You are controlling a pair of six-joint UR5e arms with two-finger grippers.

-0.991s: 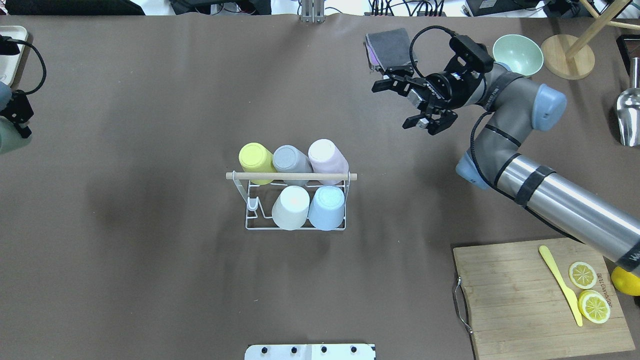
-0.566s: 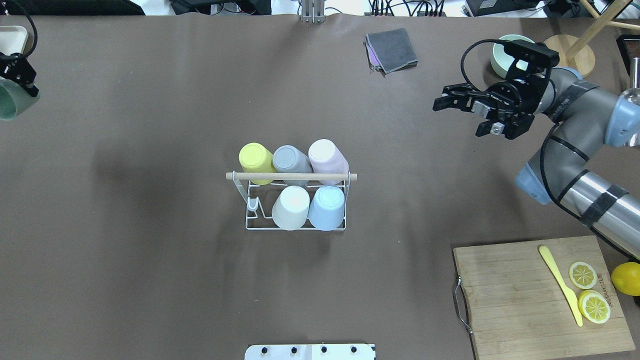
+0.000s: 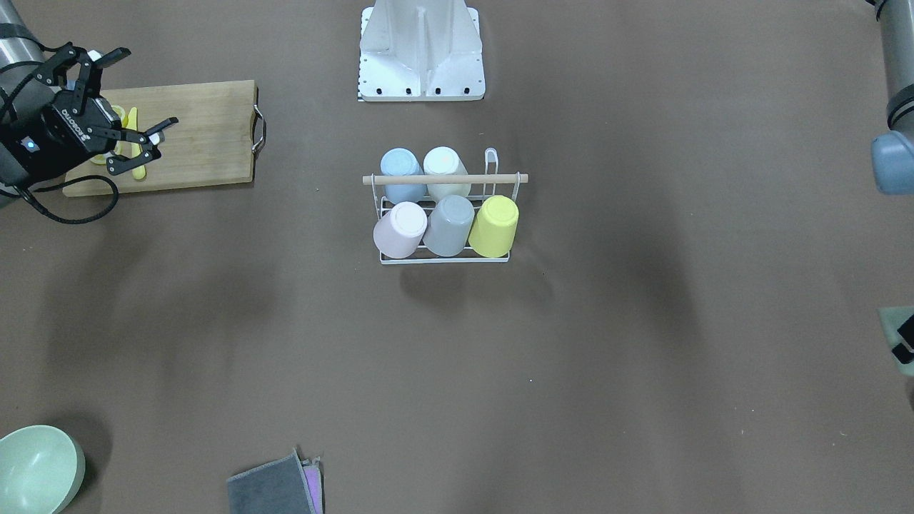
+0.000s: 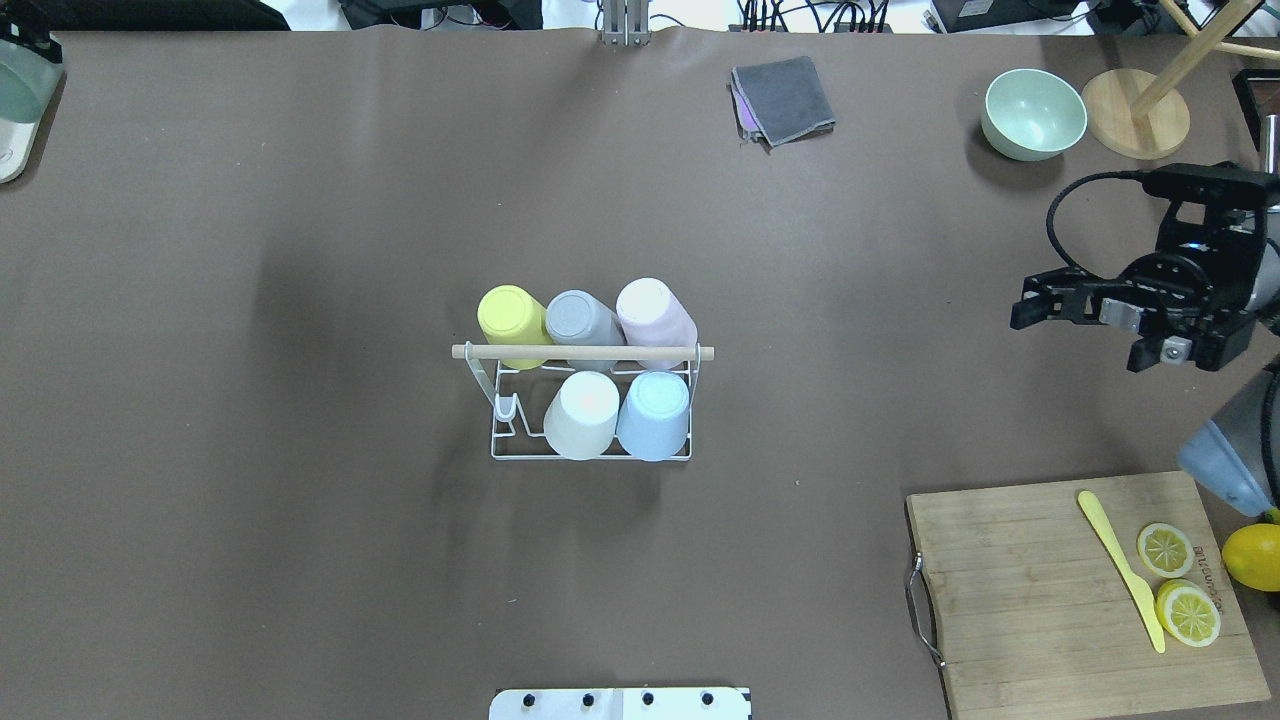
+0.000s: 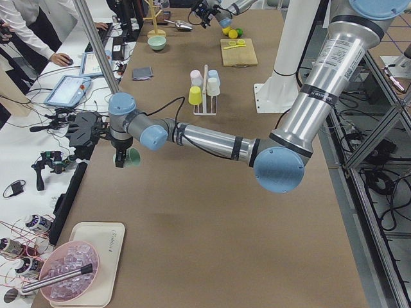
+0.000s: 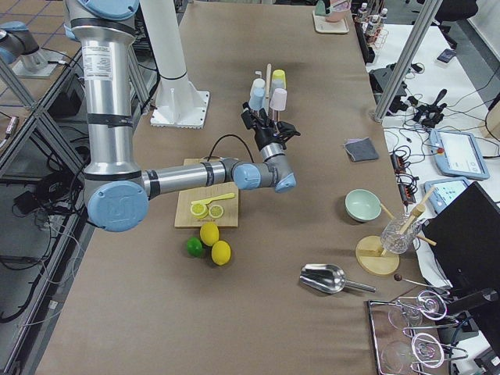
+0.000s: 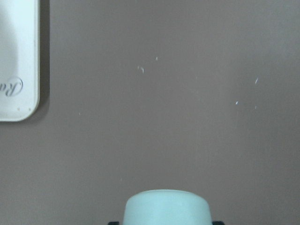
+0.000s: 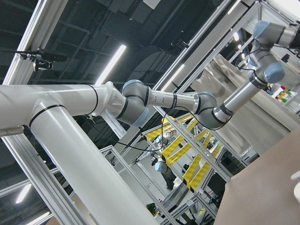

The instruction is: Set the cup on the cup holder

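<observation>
Spreading matte brown, the tabletop [image 4: 300, 560] carries a white wire holder [image 4: 493, 440] at its middle, a pale wooden dowel [image 4: 580, 352] across the top. Five smooth pastel tumblers [image 4: 583, 415] sit upturned on its loop prongs; one prong [image 4: 507, 407] stands free beside them. Far to the holder's left, the left claw [image 5: 122, 157] is clamped on a glossy mint cup [image 7: 166, 206] over the tabletop. Far to the holder's right, the right claw [image 4: 1075, 340] hangs, black fingers [image 4: 1040, 308] apart.

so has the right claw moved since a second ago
Yes. In the overhead view the right claw has swung away from the grey cloth, going rightward and ending nearer the cutting board.
</observation>
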